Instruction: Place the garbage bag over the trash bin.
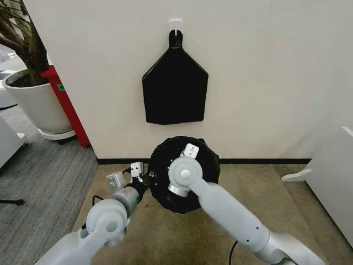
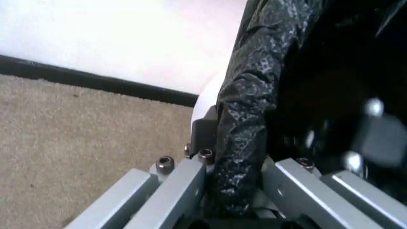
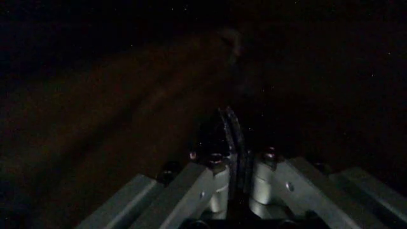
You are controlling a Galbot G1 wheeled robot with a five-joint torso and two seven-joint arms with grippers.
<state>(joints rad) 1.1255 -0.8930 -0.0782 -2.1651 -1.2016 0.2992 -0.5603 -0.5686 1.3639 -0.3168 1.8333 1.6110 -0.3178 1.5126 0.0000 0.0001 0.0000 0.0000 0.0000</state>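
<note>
The bag (image 1: pixel 185 196) is already draping over the bin (image 2: pixel 207 98), which is standing on the floor by the wall. The left hand (image 1: pixel 144 178) is pinching the film at the rim beside it. The right hand (image 3: pixel 234 157) is reaching inside the bag, closed. Seating the bag looks nearly finished.

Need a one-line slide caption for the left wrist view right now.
Left gripper shut on the garbage bag at the trash bin rim, above beige carpet beside the white wall.
</note>
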